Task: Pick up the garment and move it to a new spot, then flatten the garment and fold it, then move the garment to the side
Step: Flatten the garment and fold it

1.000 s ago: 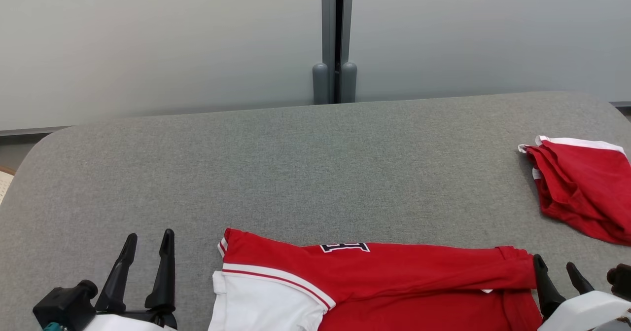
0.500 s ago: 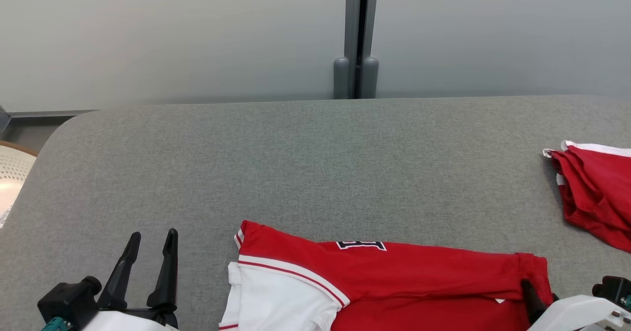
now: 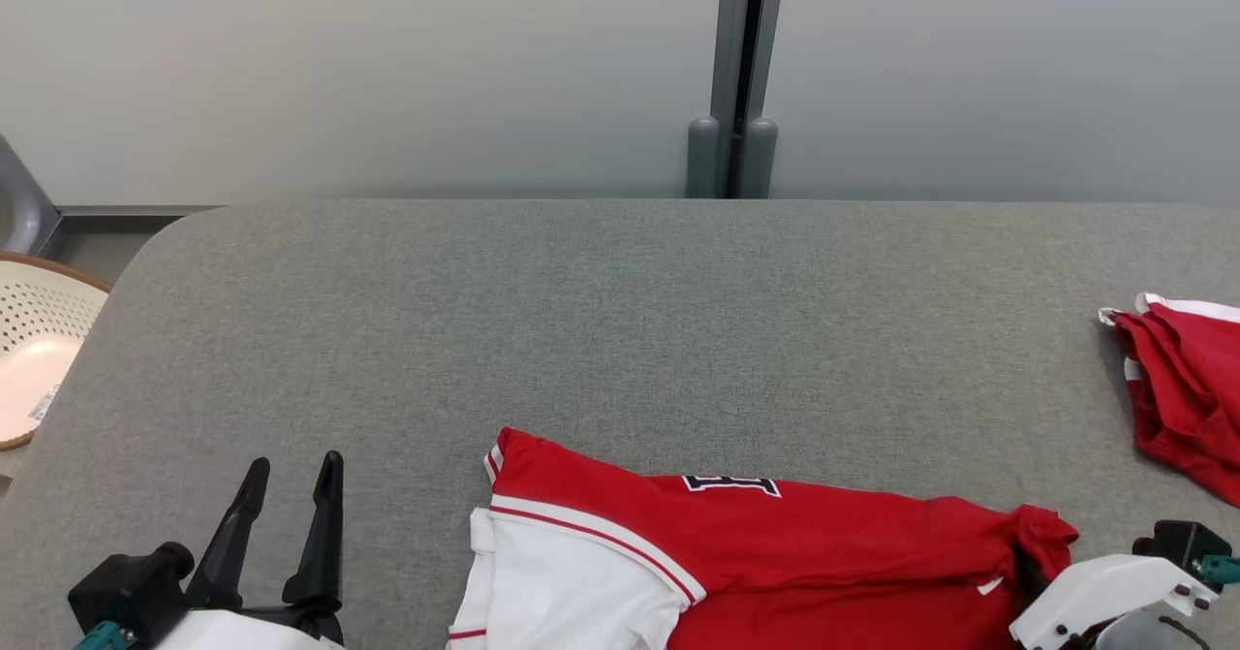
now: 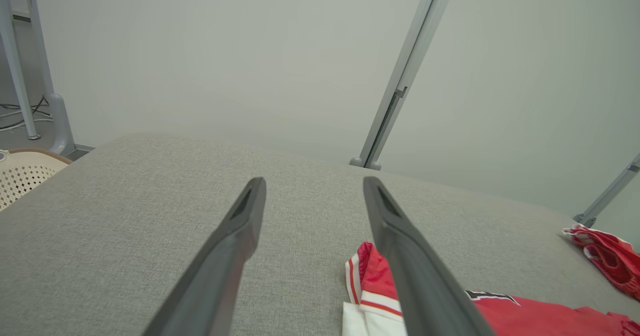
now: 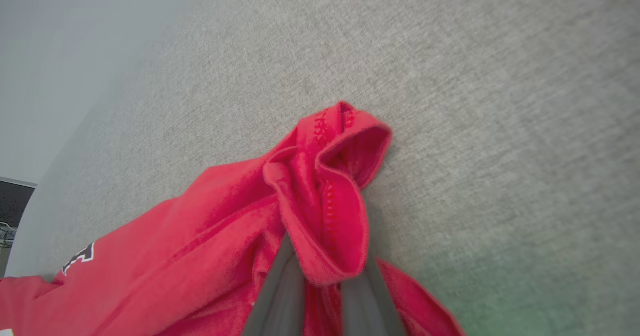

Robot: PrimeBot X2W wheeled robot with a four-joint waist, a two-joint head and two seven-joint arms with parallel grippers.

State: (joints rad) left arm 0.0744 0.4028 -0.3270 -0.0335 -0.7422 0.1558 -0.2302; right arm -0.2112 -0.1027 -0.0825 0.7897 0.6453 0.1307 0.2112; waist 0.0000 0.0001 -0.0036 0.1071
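Observation:
A red garment (image 3: 775,543) with a white sleeve panel and a dark number lies flat at the near edge of the grey table (image 3: 620,321). Its right end is bunched up into a raised fold (image 5: 325,186). My right gripper (image 5: 322,256) is shut on that red fold, with both dark fingers pinching the cloth from below; in the head view its white wrist sits at the lower right and the right gripper (image 3: 1032,558) is mostly covered by cloth. My left gripper (image 3: 295,461) hovers open over bare table left of the garment (image 4: 525,311), and the left gripper (image 4: 314,182) holds nothing.
A second red and white garment (image 3: 1182,388) lies crumpled at the table's right edge. A cream perforated basket (image 3: 39,340) stands off the table's left side. A pale partition wall with a grey post (image 3: 736,69) runs behind the table.
My right gripper has shut on the garment's right end, and that end now stands bunched up. The head camera has turned, shifting the whole picture rightward. The left gripper is unchanged.

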